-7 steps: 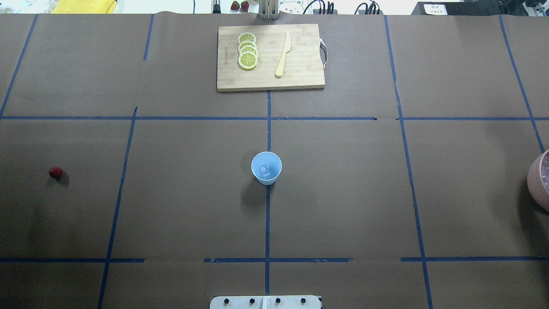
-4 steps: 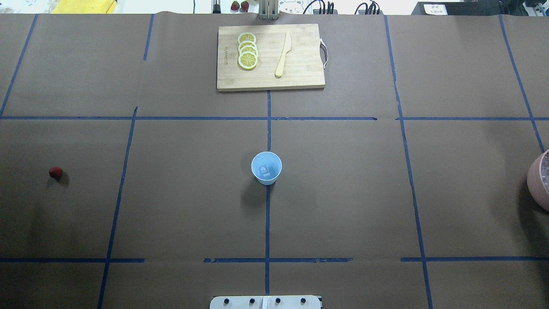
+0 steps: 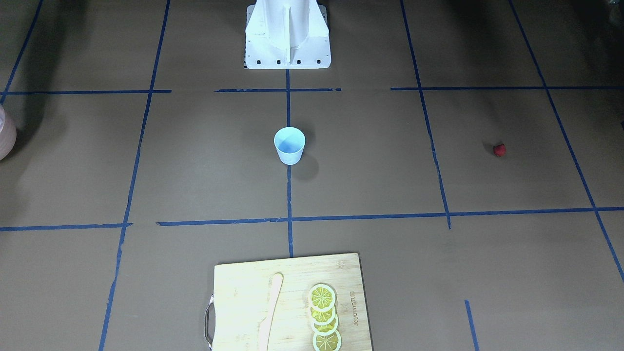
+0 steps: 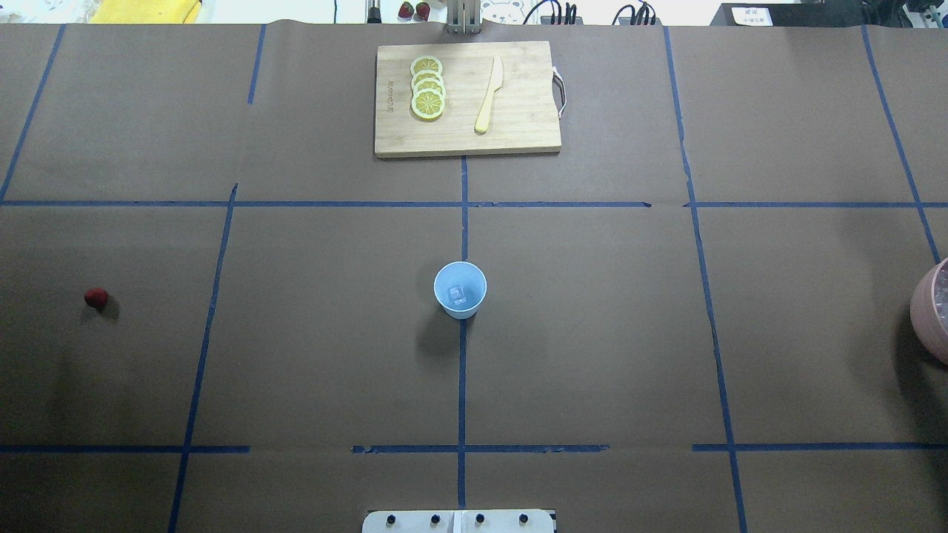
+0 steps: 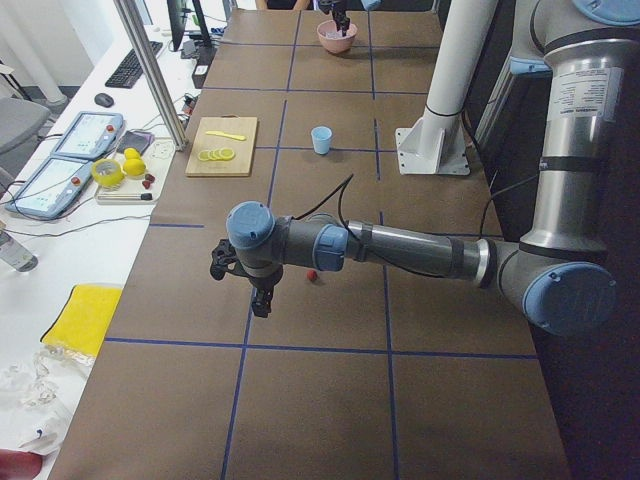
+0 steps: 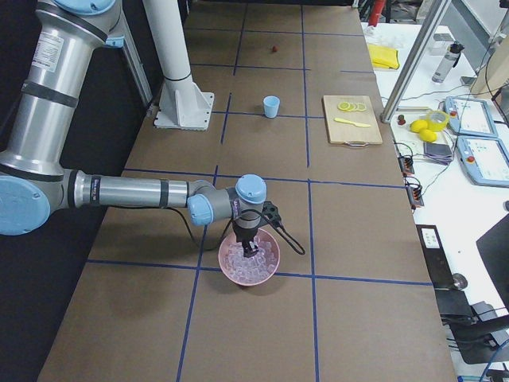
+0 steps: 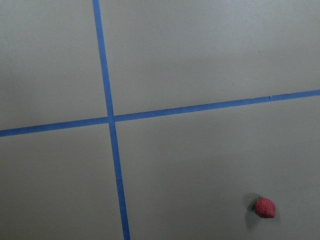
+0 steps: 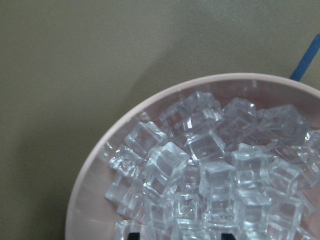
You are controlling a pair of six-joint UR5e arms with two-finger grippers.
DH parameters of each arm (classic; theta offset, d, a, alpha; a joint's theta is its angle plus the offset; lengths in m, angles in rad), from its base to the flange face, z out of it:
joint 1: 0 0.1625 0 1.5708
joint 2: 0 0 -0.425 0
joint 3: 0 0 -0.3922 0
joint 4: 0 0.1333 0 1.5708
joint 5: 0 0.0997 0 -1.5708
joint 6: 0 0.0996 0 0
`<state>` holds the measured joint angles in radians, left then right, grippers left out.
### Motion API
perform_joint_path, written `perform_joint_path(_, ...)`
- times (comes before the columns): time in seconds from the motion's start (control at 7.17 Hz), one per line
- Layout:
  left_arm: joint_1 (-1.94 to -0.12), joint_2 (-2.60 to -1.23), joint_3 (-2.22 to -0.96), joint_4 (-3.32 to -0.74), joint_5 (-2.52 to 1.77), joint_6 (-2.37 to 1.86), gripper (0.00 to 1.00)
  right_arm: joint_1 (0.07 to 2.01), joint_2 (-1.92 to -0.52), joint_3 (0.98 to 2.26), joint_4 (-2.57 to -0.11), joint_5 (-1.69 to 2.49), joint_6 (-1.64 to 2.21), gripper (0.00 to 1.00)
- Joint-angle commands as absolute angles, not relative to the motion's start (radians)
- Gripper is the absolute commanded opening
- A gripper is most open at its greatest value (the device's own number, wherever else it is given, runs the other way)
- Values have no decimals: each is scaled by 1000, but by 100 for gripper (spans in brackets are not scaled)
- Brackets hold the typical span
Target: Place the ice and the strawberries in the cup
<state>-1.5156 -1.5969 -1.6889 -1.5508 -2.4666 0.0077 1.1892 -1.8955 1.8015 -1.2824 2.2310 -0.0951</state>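
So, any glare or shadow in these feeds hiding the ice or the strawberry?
Overhead: even light, but the ice in the cup is faint against the blue. Front-facing: glare washes out the cutting board; the ice can't be made out there. Left wrist: strawberry sharp, small shadow. Right wrist: ice in the bowl crisp, with bright highlights.

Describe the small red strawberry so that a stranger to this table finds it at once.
On the brown paper-covered table with blue tape lines, find the pale blue tapered cup at the middle. Far to the robot's left of it, the small red strawberry lies alone on bare paper. Nothing else on the paper is red; the round lemon slices are yellow.
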Motion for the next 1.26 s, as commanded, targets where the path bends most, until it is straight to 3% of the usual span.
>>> perform_joint_path(0.0,-1516,-1597,-1689,-1551,-2467,8,100,1189,-1901,1799,-1282,2230,-95,62)
perform_joint_path(1.12,-1517,-1595,-1690,-1551,-2467,8,100,1187,-1914,1798,-1279,2232,-91,61)
